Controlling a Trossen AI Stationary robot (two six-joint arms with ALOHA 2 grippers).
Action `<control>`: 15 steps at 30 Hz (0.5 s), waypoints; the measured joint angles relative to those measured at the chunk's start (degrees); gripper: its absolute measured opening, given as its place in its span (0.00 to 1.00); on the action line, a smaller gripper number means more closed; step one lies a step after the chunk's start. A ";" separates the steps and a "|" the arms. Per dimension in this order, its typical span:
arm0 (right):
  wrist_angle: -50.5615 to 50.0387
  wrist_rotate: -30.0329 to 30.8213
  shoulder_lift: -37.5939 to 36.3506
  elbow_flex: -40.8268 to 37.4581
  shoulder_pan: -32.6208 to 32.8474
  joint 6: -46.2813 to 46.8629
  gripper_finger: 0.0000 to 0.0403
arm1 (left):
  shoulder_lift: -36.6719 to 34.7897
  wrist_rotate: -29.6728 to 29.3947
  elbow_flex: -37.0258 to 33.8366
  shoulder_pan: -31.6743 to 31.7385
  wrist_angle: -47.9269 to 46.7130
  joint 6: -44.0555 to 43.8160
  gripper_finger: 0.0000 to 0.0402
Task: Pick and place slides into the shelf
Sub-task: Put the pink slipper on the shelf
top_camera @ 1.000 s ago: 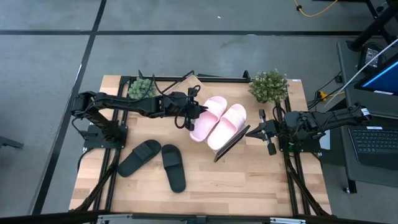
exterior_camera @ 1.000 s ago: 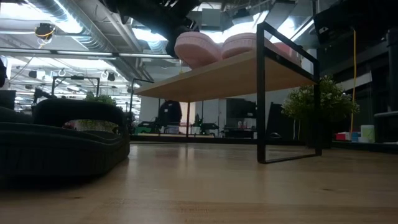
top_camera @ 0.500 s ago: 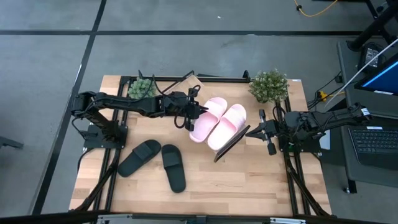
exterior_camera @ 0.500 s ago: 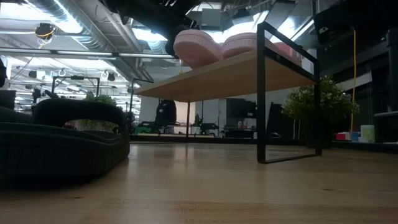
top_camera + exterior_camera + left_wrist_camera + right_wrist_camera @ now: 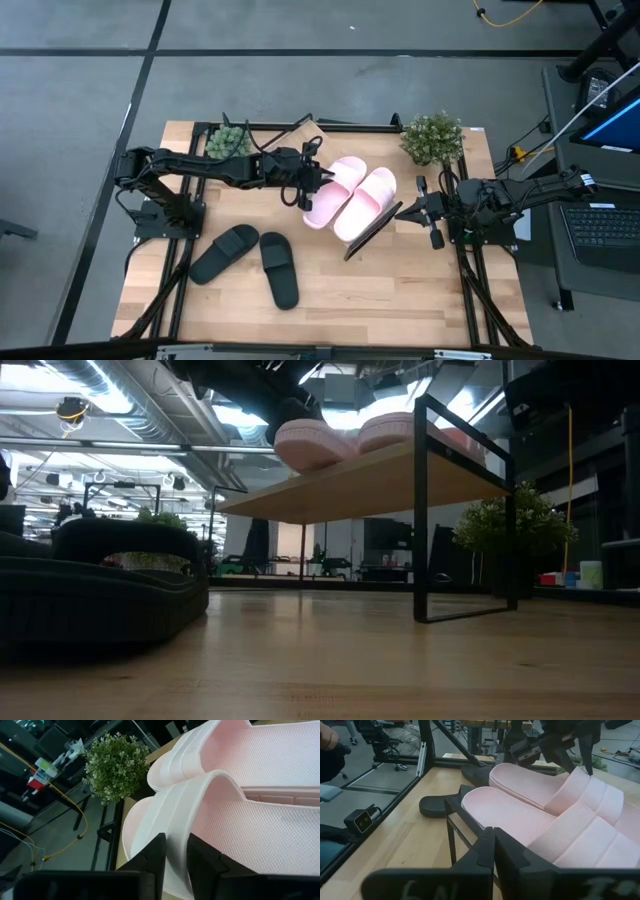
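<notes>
Two pale pink slides [image 5: 335, 190] [image 5: 367, 200] lie side by side on the shelf [image 5: 360, 485], soles down on its board. My left gripper [image 5: 318, 185] is at the left pink slide's strap [image 5: 175, 820], open, one finger on either side of the strap's edge. Two black slides [image 5: 224, 253] [image 5: 280, 269] lie on the table, nearer its front left. My right gripper [image 5: 404, 212] is shut with nothing in it, close to the shelf's right end. My left gripper has its fingers [image 5: 155, 855] on either side of the near pink slide's strap edge [image 5: 176, 827], coming almost level from the table's left. The slide rests on the shelf board. Whether either finger touches the strap I cannot tell.
A potted plant [image 5: 432, 138] stands at the table's far right corner and another [image 5: 228, 142] at the far left. The shelf's black frame [image 5: 451, 820] rises from the table. Bare wood lies along the table's front right.
In the low view the left pink slide has sunk a little and now lies lower on the shelf board. Both arms have kept their places.
</notes>
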 joint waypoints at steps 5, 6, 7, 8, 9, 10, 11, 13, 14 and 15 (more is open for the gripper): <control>-0.02 0.00 0.00 0.00 0.02 0.01 0.03 | 0.00 -0.48 0.00 -0.02 0.02 0.10 0.24; 0.00 0.00 0.00 0.00 0.00 -0.01 0.03 | 0.00 -0.53 0.00 -0.02 0.02 0.11 0.25; 0.00 0.00 -0.02 0.00 0.00 0.01 0.03 | 0.00 -0.62 0.00 -0.02 0.02 0.10 0.26; 0.02 0.00 0.00 0.00 0.00 0.01 0.03 | 0.00 -0.63 0.00 -0.02 0.02 0.09 0.27; 0.08 0.00 0.00 0.00 0.02 -0.01 0.03 | 0.00 -0.65 0.00 -0.02 0.02 0.07 0.28; 0.17 0.00 -0.01 0.00 0.01 0.01 0.03 | 0.00 -0.64 0.00 -0.02 0.02 0.06 0.29; 0.35 0.00 -0.01 0.00 0.02 0.00 0.03 | 0.00 -0.63 0.00 -0.02 0.02 -0.07 0.29; 0.48 0.00 -0.02 0.02 0.02 0.00 0.03 | 0.00 -0.66 0.00 -0.02 0.02 -0.47 0.30; 0.46 0.00 -0.02 0.02 0.00 -0.01 0.03 | 0.00 -0.66 0.00 -0.02 0.02 -0.92 0.30; 0.46 0.00 -0.02 0.02 0.00 -0.01 0.03 | 0.00 -0.68 0.00 -0.02 0.02 -1.49 0.30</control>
